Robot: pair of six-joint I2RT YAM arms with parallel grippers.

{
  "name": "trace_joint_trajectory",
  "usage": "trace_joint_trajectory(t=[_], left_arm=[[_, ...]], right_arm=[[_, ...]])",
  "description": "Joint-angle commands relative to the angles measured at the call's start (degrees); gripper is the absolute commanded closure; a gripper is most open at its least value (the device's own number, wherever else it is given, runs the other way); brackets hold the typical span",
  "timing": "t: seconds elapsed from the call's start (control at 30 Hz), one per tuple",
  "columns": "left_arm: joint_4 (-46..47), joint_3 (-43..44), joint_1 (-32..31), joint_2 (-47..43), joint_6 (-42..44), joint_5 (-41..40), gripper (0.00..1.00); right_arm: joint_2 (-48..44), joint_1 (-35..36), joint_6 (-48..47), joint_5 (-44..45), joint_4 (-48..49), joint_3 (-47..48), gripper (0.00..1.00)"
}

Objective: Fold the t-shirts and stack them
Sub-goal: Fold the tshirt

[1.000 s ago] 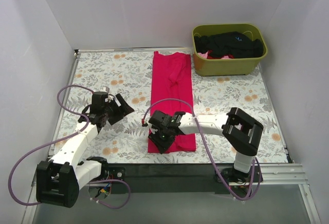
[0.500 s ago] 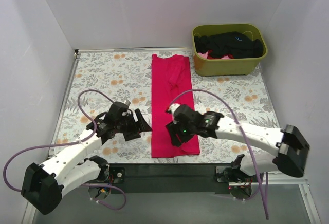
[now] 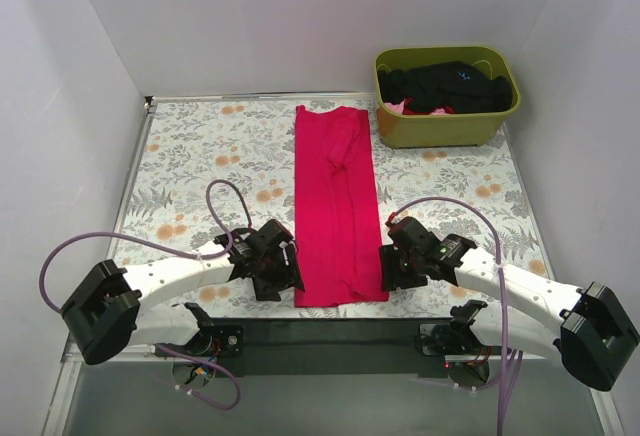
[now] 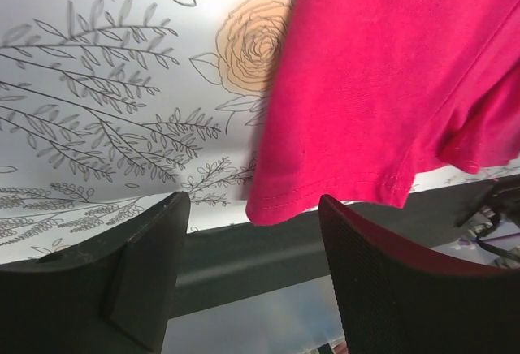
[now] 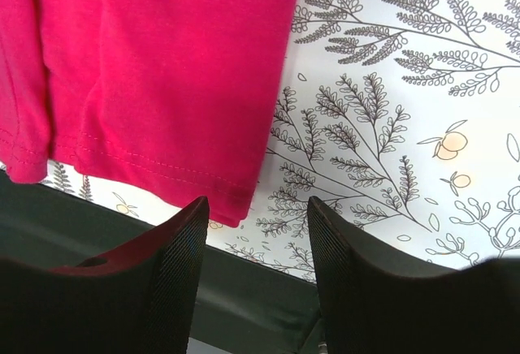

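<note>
A crimson-red t-shirt (image 3: 336, 201) lies folded into a long narrow strip down the middle of the floral table, its hem at the near edge. My left gripper (image 3: 290, 278) is open and empty just left of the hem's near-left corner (image 4: 280, 204). My right gripper (image 3: 385, 274) is open and empty just right of the near-right corner (image 5: 236, 204). Both hover low beside the cloth and hold nothing. Black t-shirts (image 3: 450, 84) lie piled in the bin at the back right.
An olive-green bin (image 3: 446, 126) stands at the back right corner with dark and pink cloth in it. The table's black near edge (image 3: 330, 331) runs right below the shirt hem. White walls enclose the table on three sides.
The left arm has swung in to the shirt's near end. The right gripper came off the cloth and moved right of the hem; the left moved from mid-left to the hem's left corner.
</note>
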Motion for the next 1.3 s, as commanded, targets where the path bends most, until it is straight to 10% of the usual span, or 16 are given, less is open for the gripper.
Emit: trace_joint_trajectory(t=[0.0,0.63,0.87,1.27], left_arm=[[-0.93,3.30,-2.53,1.90,-3.02,-3.31,0.40],[-1.63,6.12,-8.51,10.70,-5.84,-5.25,0.55],[-1.28,5.77,-8.51,11.76,-5.76,-4.28,0.65],[-2.33,4.54,-8.60,9.22,-6.02,-3.93,1.00]], right_arm=[[0.82,-0.81,1.78,-0.84,1.24,-0.44,0.51],[8.82,-0.73,-0.41,-10.68,4.49,-1.14,0.63],[6.90,-0.73,-1.48,-10.95,1.33,-3.43,0.85],[5.40,-0.73,-3.41,-11.12,-1.75,-2.20,0.99]])
